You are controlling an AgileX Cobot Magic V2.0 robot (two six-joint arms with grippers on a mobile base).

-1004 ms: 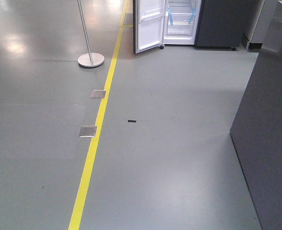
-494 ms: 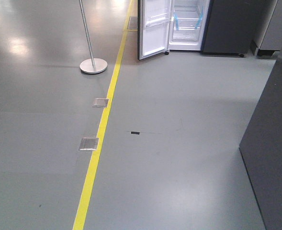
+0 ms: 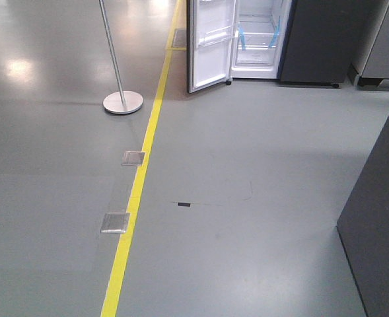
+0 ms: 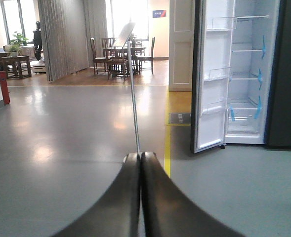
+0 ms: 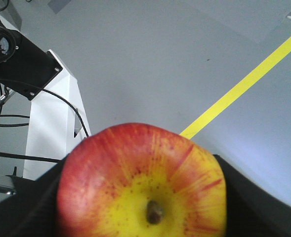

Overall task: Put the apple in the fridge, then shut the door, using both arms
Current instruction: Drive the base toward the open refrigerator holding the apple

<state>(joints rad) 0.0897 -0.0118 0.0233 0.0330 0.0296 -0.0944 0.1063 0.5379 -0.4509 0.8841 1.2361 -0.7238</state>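
Observation:
The fridge (image 3: pixel 319 39) stands at the far end of the floor, dark outside and white inside with blue tape strips. Its door (image 3: pixel 211 46) is swung open to the left, white liner facing me. In the left wrist view the fridge interior (image 4: pixel 246 74) and the door (image 4: pixel 212 98) lie ahead to the right. My left gripper (image 4: pixel 140 156) is shut and holds nothing. A red apple (image 5: pixel 143 182) with a yellow patch round its stem fills the right wrist view, and my right gripper (image 5: pixel 143 197) is shut on it, black fingers (image 5: pixel 256 197) at either side.
A metal pole on a round base (image 3: pixel 123 102) stands left of a yellow floor line (image 3: pixel 138 191). Two metal floor plates (image 3: pixel 133 157) sit beside the line. A tall dark cabinet (image 3: pixel 379 218) borders the right side. A white robot column (image 5: pixel 51 133) with cables is behind the apple.
The floor marks and the fridge have slid down the front view, so the base has rolled closer to the fridge. The dark cabinet on the right takes up less of the view.

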